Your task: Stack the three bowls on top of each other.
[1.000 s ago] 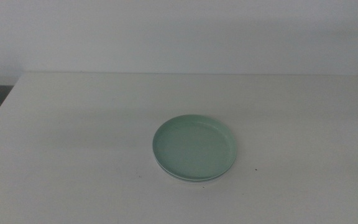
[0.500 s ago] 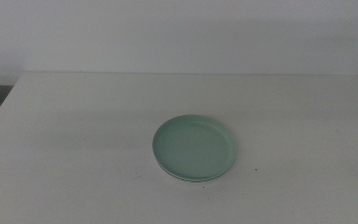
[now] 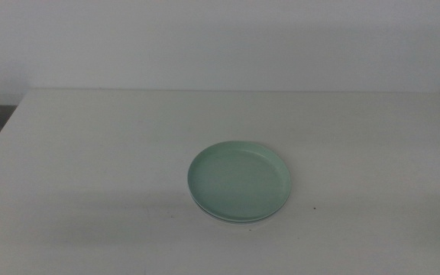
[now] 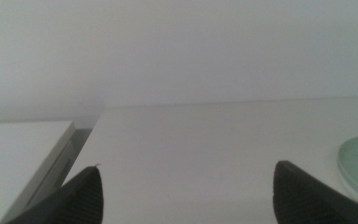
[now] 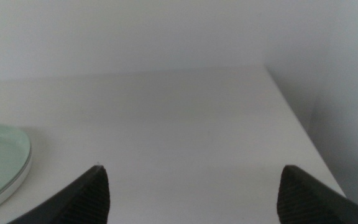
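Sitting near the middle of the white table, the mint green bowl tops the stack, with a paler rim peeking out beneath its near edge; the lower bowls can't be told apart. Both wrist views catch that layered edge side-on. The left gripper hangs wide open and empty over the table's left side; the right gripper, equally spread and empty, hovers right. Bare tabletop surrounds the stack out to every edge.
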`<state>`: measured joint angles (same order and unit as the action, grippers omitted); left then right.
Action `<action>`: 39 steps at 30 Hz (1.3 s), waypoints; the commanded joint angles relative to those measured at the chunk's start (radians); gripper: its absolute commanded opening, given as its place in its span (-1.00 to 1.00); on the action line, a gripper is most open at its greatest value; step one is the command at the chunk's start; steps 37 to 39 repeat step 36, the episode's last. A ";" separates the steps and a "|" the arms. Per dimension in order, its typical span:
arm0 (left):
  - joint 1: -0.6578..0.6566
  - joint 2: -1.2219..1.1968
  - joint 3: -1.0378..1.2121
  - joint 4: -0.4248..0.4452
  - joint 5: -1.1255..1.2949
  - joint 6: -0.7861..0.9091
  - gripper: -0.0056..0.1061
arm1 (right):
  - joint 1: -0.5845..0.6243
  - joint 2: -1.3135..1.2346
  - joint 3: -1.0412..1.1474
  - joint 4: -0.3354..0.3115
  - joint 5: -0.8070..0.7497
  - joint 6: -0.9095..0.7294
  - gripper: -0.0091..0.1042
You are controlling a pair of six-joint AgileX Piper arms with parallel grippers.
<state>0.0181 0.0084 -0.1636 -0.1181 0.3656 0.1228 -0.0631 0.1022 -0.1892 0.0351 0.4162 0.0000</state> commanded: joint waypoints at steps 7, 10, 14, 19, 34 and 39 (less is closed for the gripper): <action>0.000 -0.008 0.097 -0.021 -0.123 -0.007 0.78 | -0.017 -0.102 0.164 -0.005 -0.169 0.000 0.80; 0.000 -0.008 0.132 -0.021 -0.149 -0.007 0.78 | -0.017 -0.102 0.189 -0.008 -0.216 0.000 0.80; 0.000 -0.008 0.164 -0.021 -0.165 -0.007 0.78 | -0.017 -0.102 0.189 -0.003 -0.213 0.000 0.80; 0.000 -0.008 0.164 -0.019 -0.150 -0.007 0.78 | -0.017 -0.102 0.189 0.005 -0.213 0.000 0.80; 0.000 -0.008 0.164 0.032 -0.162 -0.007 0.78 | -0.017 -0.102 0.189 0.005 -0.213 0.000 0.80; 0.000 -0.008 0.164 0.032 -0.162 -0.007 0.78 | -0.017 -0.102 0.189 0.005 -0.213 0.000 0.80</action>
